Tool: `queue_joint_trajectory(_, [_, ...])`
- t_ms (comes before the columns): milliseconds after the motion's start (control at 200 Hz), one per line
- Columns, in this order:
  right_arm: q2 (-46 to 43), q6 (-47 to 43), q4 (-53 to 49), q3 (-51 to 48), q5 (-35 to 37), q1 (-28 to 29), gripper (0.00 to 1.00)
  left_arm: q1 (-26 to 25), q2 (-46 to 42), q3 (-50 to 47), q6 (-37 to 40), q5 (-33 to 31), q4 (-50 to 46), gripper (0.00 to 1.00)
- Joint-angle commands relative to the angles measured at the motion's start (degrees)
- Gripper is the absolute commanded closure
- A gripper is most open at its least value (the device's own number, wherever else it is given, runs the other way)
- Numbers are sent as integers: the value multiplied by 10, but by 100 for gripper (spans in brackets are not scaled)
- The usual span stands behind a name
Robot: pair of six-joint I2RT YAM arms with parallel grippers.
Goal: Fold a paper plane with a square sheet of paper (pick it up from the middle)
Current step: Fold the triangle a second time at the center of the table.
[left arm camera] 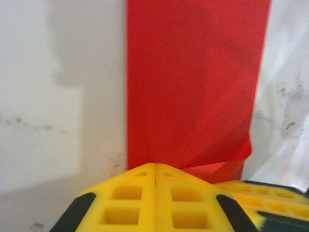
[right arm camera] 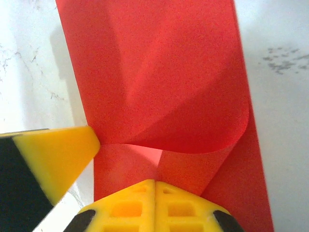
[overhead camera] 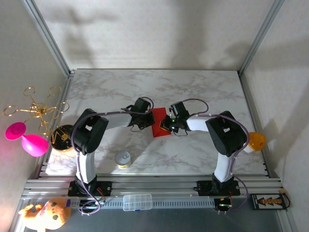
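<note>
The square sheet of paper (overhead camera: pixel 159 126) is bright red and lies folded to a narrow strip on the marble table (overhead camera: pixel 203 92), between both grippers. My left gripper (overhead camera: pixel 150 120) is shut, and its yellow tips (left arm camera: pixel 155 165) rest at the near edge of the flat red paper (left arm camera: pixel 193 82). My right gripper (overhead camera: pixel 166 126) is shut too, its tips (right arm camera: pixel 155 181) at a flap of the paper (right arm camera: pixel 159 77) that curls up and over in front of them. One finger (right arm camera: pixel 53 159) of the left gripper touches that flap's left side. The raised flap (left arm camera: pixel 219 169) also sits beside the right gripper's finger (left arm camera: pixel 263 193).
A small metal can (overhead camera: pixel 123 159) stands near the front edge between the arm bases. Left of the table are a pink balloon toy (overhead camera: pixel 26 140), a gold wire stand (overhead camera: pixel 38 108) and a black disc (overhead camera: pixel 63 136). An orange object (overhead camera: pixel 256 140) sits at the right edge.
</note>
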Motion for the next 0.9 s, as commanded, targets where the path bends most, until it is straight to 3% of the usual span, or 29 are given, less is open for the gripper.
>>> queue_joint_trajectory(0, [22, 12, -50, -30, 46, -4, 97, -5, -19, 30, 19, 2, -19, 96])
queue_joint_trajectory(356, [34, 27, -86, -24, 77, -3, 98, -47, -88, -47, -34, 15, -19, 92])
queue_joint_trajectory(896, [38, 34, -88, -23, 72, -3, 98, -70, -48, -70, -45, 22, -15, 93])
